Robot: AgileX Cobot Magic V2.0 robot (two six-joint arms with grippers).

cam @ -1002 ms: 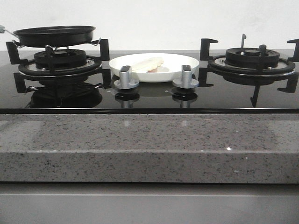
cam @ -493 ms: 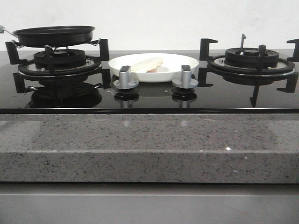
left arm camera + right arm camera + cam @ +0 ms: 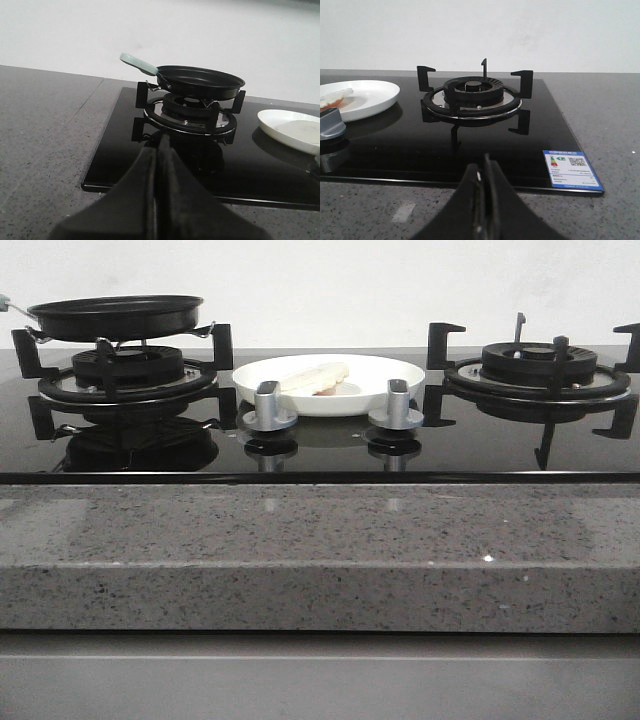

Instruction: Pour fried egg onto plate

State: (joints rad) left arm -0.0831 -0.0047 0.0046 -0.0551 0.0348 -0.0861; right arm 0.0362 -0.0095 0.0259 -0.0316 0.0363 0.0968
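The white plate [image 3: 330, 382] stands on the black hob between the two burners, behind the two knobs. The fried egg [image 3: 315, 375] lies folded in it, pale with an orange spot. The plate also shows in the left wrist view [image 3: 292, 130] and the right wrist view [image 3: 362, 97]. The black pan [image 3: 115, 315] sits empty on the left burner, its pale green handle [image 3: 139, 64] pointing away to the left. My left gripper [image 3: 161, 142] is shut and empty, in front of the left burner. My right gripper [image 3: 485, 162] is shut and empty, in front of the right burner.
Two silver knobs [image 3: 270, 408] [image 3: 397, 406] stand at the hob's front middle. The right burner [image 3: 540, 370] carries nothing. A speckled grey stone counter [image 3: 320, 550] runs along the front. An energy label [image 3: 572, 170] sticks to the hob's right front corner.
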